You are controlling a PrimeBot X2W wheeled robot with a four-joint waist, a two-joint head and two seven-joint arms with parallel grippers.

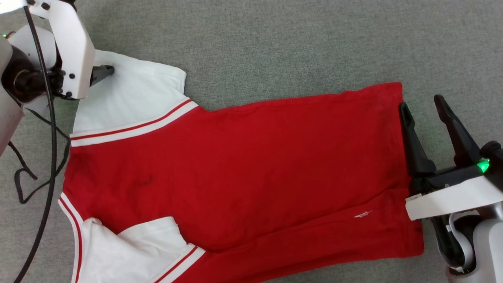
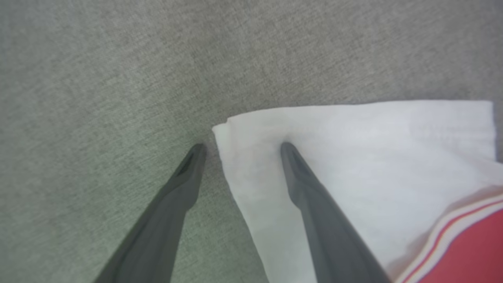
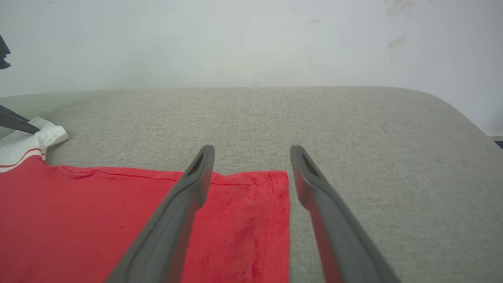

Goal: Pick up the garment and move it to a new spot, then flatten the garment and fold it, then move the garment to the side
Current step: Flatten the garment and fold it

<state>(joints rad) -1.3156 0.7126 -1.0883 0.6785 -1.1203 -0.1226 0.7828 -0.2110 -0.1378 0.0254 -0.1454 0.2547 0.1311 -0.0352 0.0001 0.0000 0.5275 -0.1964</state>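
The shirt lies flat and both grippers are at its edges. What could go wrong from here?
The left gripper has open jaws astride the corner of the white sleeve, one over the grey cover; closing may pinch the cover too.
The right gripper stands open at the hem corner of the garment, one jaw off the cloth; a thin grip might slip.
The lower sleeve lies folded over; folding now may trap that crease.

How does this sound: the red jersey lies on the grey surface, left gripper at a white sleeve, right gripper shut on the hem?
Not quite: the right gripper is open, not shut. The right wrist view shows its fingers apart, one over the garment, the other over the grey surface.
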